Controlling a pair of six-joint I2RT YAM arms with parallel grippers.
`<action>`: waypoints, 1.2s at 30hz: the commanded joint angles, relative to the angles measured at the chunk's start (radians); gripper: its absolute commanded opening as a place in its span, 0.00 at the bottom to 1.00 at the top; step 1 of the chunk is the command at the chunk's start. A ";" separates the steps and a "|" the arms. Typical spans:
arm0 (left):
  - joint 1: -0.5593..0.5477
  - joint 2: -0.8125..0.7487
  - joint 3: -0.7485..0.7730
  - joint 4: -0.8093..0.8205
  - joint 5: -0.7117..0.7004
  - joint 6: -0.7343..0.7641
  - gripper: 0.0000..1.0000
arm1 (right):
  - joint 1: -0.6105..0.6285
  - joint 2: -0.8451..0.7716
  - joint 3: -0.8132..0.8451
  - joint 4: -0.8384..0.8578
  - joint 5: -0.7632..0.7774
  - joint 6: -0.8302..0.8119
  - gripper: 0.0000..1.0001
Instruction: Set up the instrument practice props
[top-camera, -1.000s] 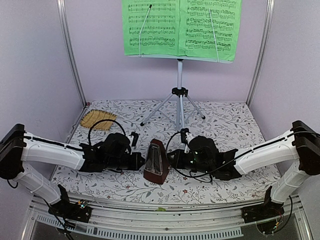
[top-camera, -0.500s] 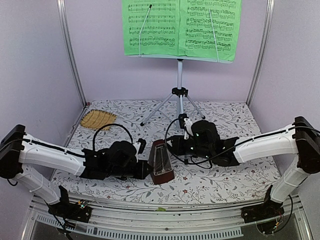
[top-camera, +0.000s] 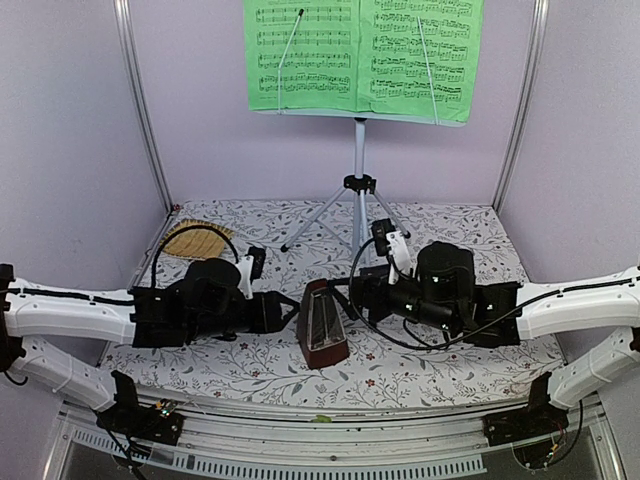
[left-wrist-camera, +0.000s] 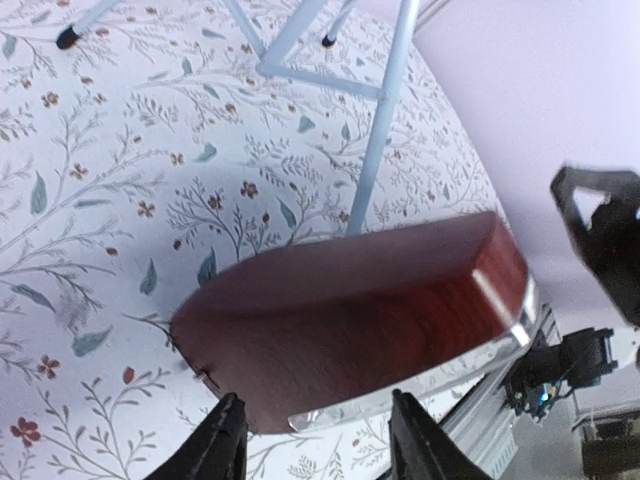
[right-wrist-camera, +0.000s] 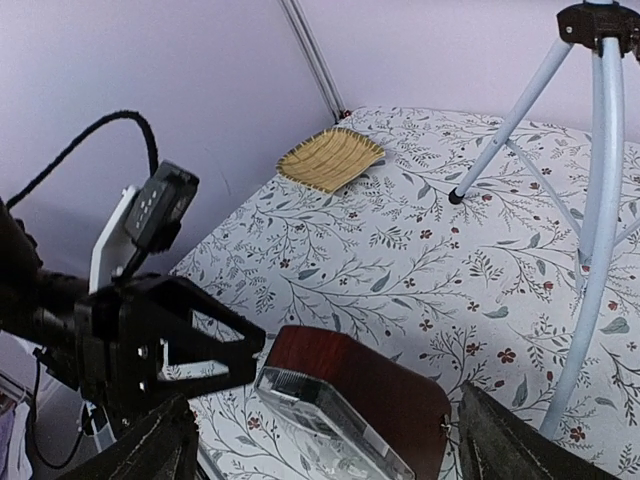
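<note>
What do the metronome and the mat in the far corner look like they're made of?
Metronome: reddish-brown wood or wood-look veneer, with faint grain streaks and a satin sheen. The clear ribbed strip along one edge looks like plastic. Mat: woven straw or similar plant fibre, matte tan, with visible ribbed weave lines.
</note>
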 joint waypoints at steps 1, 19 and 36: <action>0.068 -0.075 -0.006 -0.045 -0.022 0.043 0.60 | 0.063 0.020 0.002 -0.060 0.111 -0.048 0.92; 0.224 -0.120 0.110 -0.091 0.065 0.207 0.86 | 0.133 0.324 0.241 -0.212 0.224 -0.024 0.83; 0.263 -0.041 0.248 -0.059 0.345 0.564 0.92 | 0.131 0.274 0.159 -0.137 0.085 -0.218 0.34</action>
